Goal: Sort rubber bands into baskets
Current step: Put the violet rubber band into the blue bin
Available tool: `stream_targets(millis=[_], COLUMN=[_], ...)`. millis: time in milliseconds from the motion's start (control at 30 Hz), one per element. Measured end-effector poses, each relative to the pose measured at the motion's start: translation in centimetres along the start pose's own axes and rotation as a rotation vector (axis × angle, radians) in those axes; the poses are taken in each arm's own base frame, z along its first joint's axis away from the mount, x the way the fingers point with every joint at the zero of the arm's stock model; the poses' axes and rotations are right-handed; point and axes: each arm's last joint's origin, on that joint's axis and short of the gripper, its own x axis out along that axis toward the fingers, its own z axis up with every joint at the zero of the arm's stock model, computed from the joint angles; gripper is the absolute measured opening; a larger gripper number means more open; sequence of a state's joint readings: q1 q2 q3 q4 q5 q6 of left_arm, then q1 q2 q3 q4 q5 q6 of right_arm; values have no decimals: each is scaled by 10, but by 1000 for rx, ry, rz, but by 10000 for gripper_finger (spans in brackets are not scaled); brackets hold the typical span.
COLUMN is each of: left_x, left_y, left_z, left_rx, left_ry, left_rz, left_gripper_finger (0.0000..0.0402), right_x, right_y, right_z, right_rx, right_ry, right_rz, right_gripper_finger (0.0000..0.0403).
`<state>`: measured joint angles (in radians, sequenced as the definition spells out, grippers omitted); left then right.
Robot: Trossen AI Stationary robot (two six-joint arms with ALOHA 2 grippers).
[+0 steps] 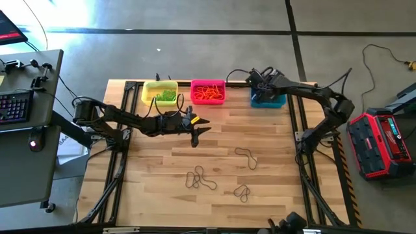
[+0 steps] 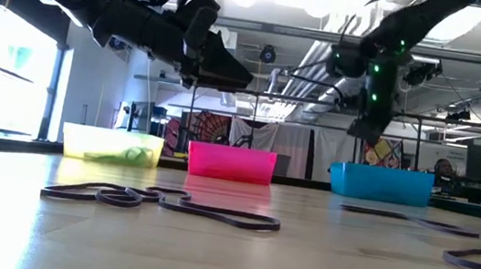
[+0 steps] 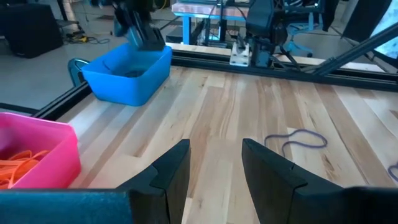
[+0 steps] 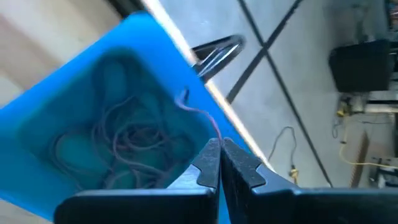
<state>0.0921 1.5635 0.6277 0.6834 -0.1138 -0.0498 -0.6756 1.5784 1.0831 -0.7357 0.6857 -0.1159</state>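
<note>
Three baskets stand in a row at the table's far edge: yellow [image 1: 160,92] with green rubber bands, pink [image 1: 208,91] with orange ones, blue [image 1: 268,97] with several dark ones [image 4: 124,143]. Dark rubber bands lie loose on the wood [image 1: 246,156], [image 1: 200,177], [image 1: 242,191]. My right gripper [image 4: 219,155] hovers over the blue basket's rim, shut on a thin dark band. My left gripper [image 3: 214,168] hangs open above the table in front of the yellow and pink baskets, with nothing between its fingers. My right gripper pinches a thin dark rubber band by one end [image 4: 213,135] between its two fingertips. The fingers slant down from above over the blue basket. The band trails slack from the tips across the basket's rim, clear of the table.
Black frame rails run along the table's left and right sides [image 1: 296,130]. A desk with a keyboard [image 1: 16,107] stands off the left edge, and a red case [image 1: 380,140] lies on the floor to the right. Bare wood lies between the baskets and the loose bands.
</note>
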Motion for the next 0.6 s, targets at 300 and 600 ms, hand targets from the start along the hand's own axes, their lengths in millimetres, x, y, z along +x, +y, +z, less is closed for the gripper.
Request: stream_targets(millis=[300, 600], left_x=[0, 0], left_y=[0, 1], left_z=[0, 0], left_rx=[-1, -26], left_ry=[-1, -6], left_rz=[1, 50], left_gripper_finger=[138, 138], right_x=[10, -10], right_y=[6, 12], right_z=[-15, -9], right_rx=[-70, -77], right_ry=[75, 50], right_rz=[73, 167], right_gripper_finger=[19, 154])
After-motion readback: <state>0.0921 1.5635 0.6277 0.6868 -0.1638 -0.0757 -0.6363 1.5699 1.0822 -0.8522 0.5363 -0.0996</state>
